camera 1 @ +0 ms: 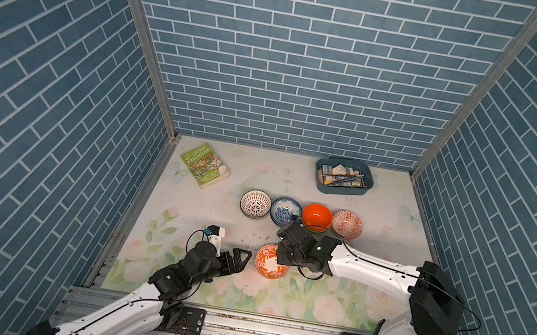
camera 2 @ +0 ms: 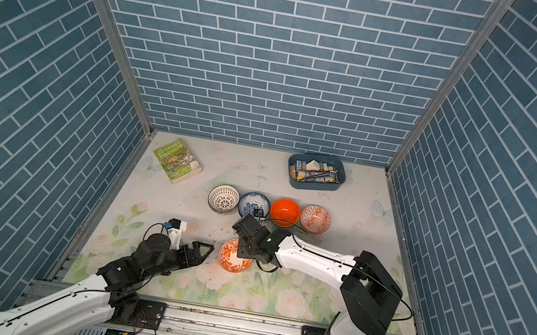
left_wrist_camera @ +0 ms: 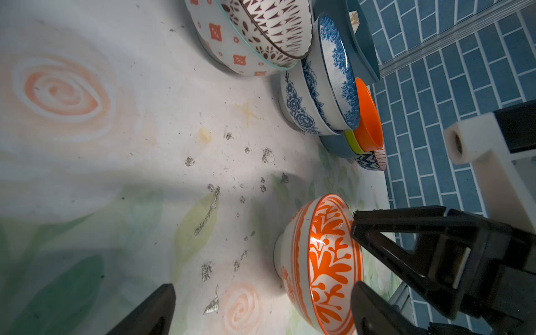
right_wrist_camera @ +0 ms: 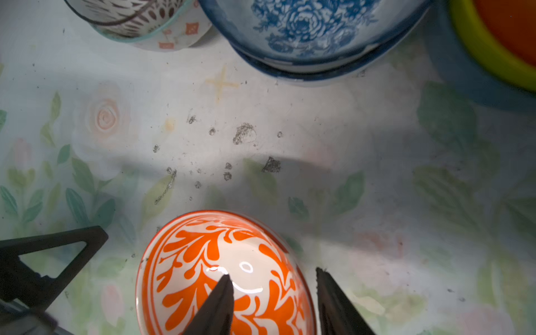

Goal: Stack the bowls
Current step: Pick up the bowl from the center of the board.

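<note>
Close up at your right wrist lens, the right gripper (right_wrist_camera: 272, 274) has its jaws apart, straddling the rim of the orange-swirl bowl (right_wrist_camera: 203, 255). One finger (right_wrist_camera: 220, 304) dips inside the bowl and the other stands just outside the wall. You can see a clear gap on the inner side, so nothing is clamped.

That bowl sits upright and alone towards the front of the floral table (camera 1: 201, 208). Look a touch to its left and there's your left gripper (camera 1: 241, 261), jaws spread wide and holding nothing. Its tips are just beside the bowl but apart from it.

Now out to the back row, four stacks side by side in both top views:
- Furthest left, the white lattice bowl (camera 1: 255, 204) nests in a teal-rimmed orange-patterned bowl (left_wrist_camera: 229, 49).
- Next, a blue-floral bowl (camera 1: 285, 212) rests in a second blue-floral bowl (left_wrist_camera: 298, 110).
- Then the plain orange bowl (camera 1: 316, 216) sits in a lime bowl (left_wrist_camera: 353, 142), which sits in a blue bowl (left_wrist_camera: 336, 146).
- Last on the right, an orange-diamond bowl (camera 1: 347, 224) rides in a dark-patterned bowl (left_wrist_camera: 367, 161).

Behind them, a blue tray (camera 1: 337, 190) of pencils stands near the back wall. A green book (camera 1: 205, 165) lies well off to the left.
</note>
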Robot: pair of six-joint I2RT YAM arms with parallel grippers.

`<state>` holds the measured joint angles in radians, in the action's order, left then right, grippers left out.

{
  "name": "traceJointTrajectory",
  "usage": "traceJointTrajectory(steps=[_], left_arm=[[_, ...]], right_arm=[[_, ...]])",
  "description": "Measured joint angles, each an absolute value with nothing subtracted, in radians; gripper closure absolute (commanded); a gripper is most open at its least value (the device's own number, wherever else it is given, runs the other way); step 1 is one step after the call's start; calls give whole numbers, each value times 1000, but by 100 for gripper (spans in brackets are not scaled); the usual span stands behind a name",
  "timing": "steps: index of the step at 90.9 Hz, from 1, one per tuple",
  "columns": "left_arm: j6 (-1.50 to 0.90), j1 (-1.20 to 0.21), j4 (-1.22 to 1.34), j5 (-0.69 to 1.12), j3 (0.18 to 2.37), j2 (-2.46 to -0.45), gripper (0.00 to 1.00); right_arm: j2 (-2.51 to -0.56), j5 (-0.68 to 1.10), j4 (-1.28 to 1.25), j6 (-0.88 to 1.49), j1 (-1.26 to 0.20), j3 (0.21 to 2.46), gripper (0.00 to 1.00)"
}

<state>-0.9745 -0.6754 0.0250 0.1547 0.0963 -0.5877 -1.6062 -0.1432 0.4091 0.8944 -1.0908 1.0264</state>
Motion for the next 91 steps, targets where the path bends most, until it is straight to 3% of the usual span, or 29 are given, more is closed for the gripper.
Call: traceJointTrajectory(steps=[14, 36, 71, 91], left_arm=[[-1026, -708, 57, 146, 64, -580, 0], [-1062, -739, 90, 105, 37, -572, 0], [-1061, -738, 135, 74, 34, -630, 0], [-1058, -739, 150, 72, 34, -635, 0]], right_arm=[[-1635, -157, 417, 913, -1105, 1030, 57], [-1642, -167, 437, 929, -1106, 1031, 76], [-1625, -160, 417, 947, -1111, 990, 95], [-1607, -167, 427, 946, -1113, 982, 100]])
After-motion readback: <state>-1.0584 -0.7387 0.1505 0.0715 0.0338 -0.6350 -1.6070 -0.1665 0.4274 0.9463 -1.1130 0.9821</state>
